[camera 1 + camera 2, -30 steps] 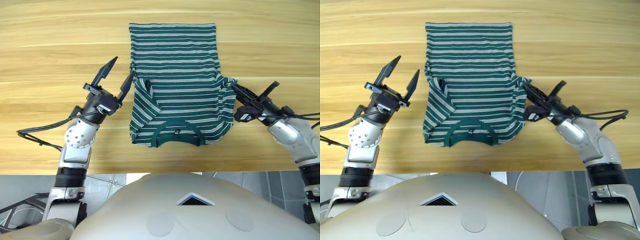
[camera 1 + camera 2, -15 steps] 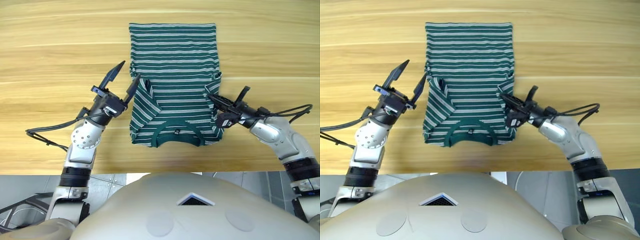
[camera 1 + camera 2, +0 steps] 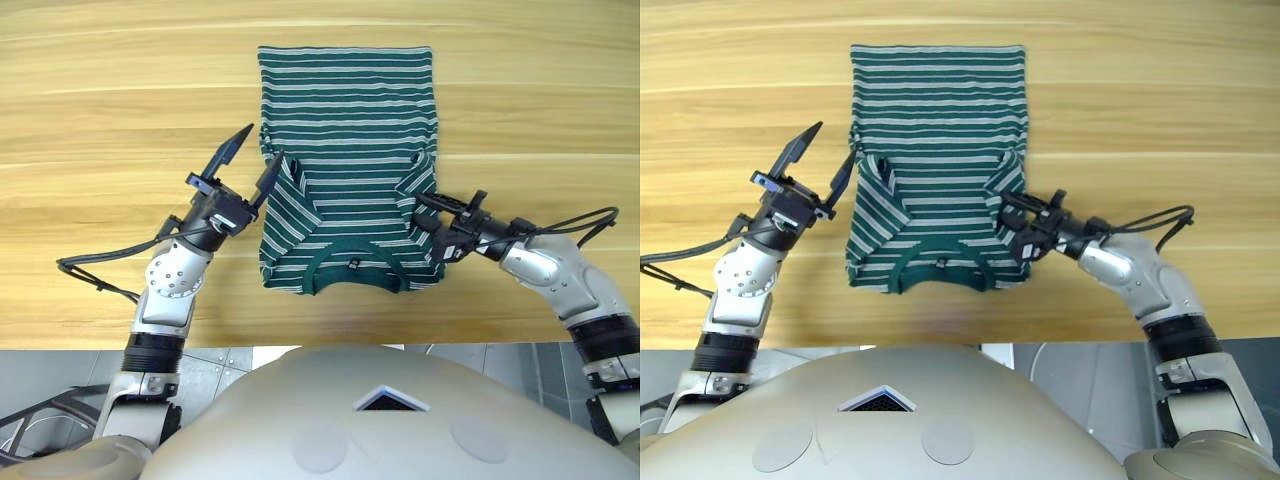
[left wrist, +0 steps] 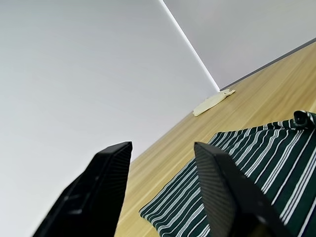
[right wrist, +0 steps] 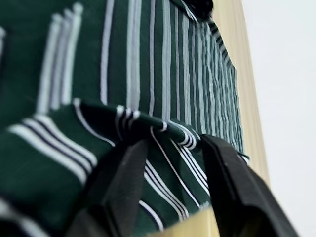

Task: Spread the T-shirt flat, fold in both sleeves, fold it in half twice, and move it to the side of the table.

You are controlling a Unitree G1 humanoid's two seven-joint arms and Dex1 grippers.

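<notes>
The green, white-striped T-shirt (image 3: 345,110) lies flat on the wooden table (image 3: 120,90), collar (image 3: 352,258) toward me. Its left sleeve (image 3: 295,200) is folded in over the body. The right sleeve (image 3: 420,178) also lies folded in, peaked over the shirt's right side. My right gripper (image 3: 428,205) rests low on that sleeve. In the right wrist view its fingers (image 5: 118,187) stand apart, with the sleeve's hem (image 5: 158,126) across their tips. My left gripper (image 3: 263,142) is open beside the shirt's left edge, raised and holding nothing.
Bare wood surrounds the shirt on the left, right and far side. The table's near edge (image 3: 300,335) runs just below the collar. Black cables (image 3: 95,270) trail from both arms. A small pale object (image 4: 212,102) lies far off on the table.
My right gripper has swept inward from the shirt's right edge, and the right sleeve has come over onto the body. My left gripper has shifted slightly closer to the left edge.
</notes>
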